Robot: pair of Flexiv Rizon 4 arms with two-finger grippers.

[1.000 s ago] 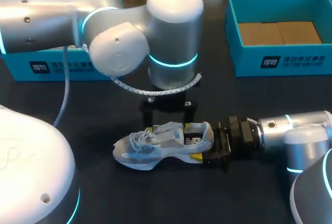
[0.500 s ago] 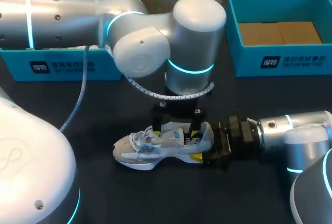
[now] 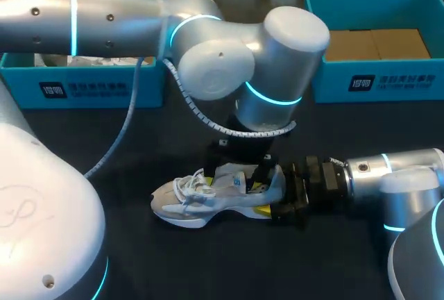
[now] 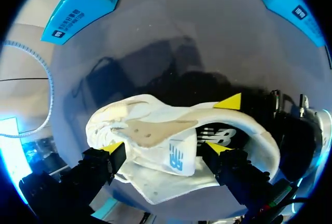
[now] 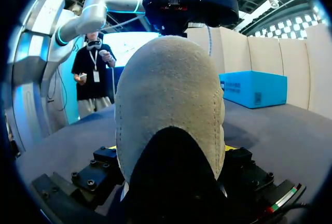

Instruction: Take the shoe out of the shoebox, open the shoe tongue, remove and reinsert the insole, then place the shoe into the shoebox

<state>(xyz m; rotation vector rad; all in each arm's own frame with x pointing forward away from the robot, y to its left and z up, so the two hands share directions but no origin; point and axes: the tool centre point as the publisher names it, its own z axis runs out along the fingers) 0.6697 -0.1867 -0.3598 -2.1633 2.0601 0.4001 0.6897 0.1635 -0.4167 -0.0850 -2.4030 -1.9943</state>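
Pale grey mesh trainer shoe (image 3: 201, 199) lies mid dark worktop (image 3: 180, 265). Right gripper (image 5: 168, 149) jaws clamp its heel (image 5: 168, 99); left gripper (image 4: 165, 149) jaws apart astride white tongue (image 4: 176, 157). Advise: pinch tongue only, lift slowly.

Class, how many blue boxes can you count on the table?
2. The left box stands at the far left, partly behind the left arm. The right box stands at the far right, open. The arm may hide more.

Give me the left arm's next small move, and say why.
Probably close the left tool on the tongue: the tool sits open astride it, and the right tool is clamped on the shoe at its heel, steadying it.
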